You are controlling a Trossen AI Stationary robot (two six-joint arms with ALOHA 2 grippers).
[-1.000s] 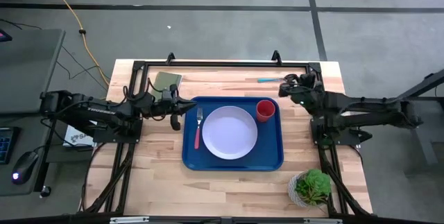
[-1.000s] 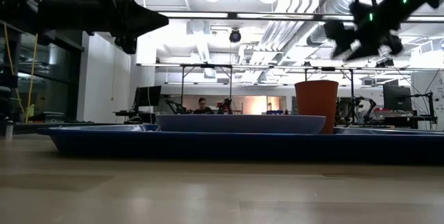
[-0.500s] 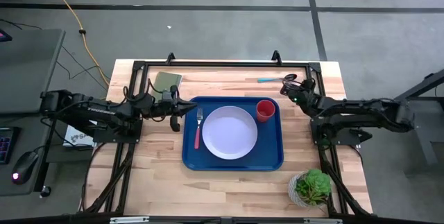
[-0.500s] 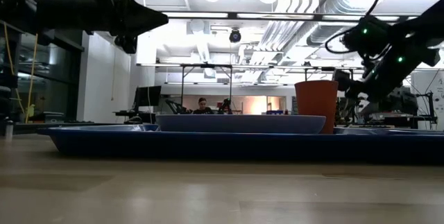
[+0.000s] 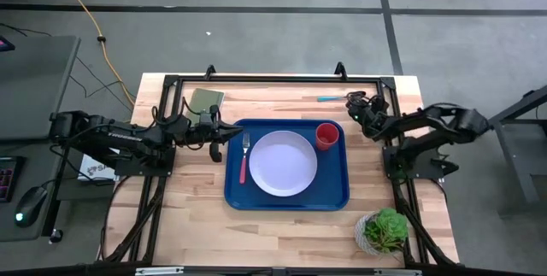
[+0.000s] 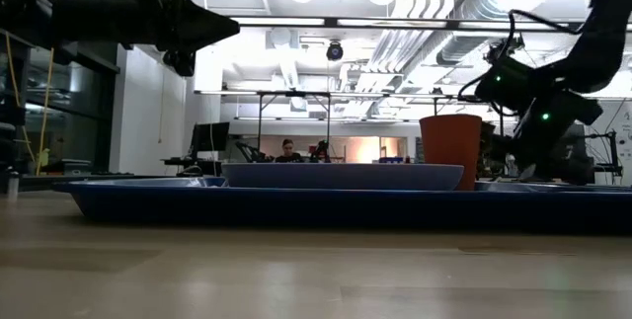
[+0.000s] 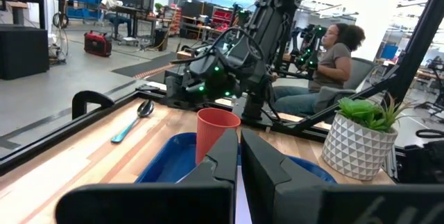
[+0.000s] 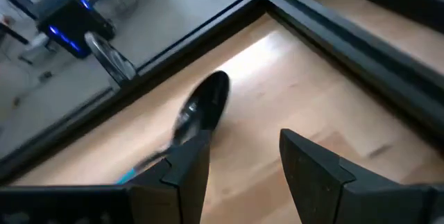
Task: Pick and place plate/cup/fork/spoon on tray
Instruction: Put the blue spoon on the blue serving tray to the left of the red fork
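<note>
The blue tray (image 5: 333,192) lies mid-table and holds the pale plate (image 5: 282,163), the red cup (image 5: 326,135) at its far right corner and the pink-handled fork (image 5: 244,160) along its left side. The teal-handled spoon (image 5: 331,98) lies on the wood near the far edge; the right wrist view shows its metal bowl (image 8: 203,103) just ahead of my fingers. My right gripper (image 5: 357,105) is open, low by the spoon's bowl end, touching nothing. My left gripper (image 5: 224,134) is shut and empty, held above the tray's left rim.
An olive-green pad (image 5: 205,99) lies at the far left. A potted plant (image 5: 383,231) stands at the near right corner. A black frame rail (image 5: 273,78) runs along the far edge, close behind the spoon. A person (image 7: 326,57) sits beyond the table.
My right gripper has come down from well above the table to just over the wood and has shifted slightly, ending by the spoon's bowl end. The arm behind it has folded up at the right. Nothing on the tray has moved.
</note>
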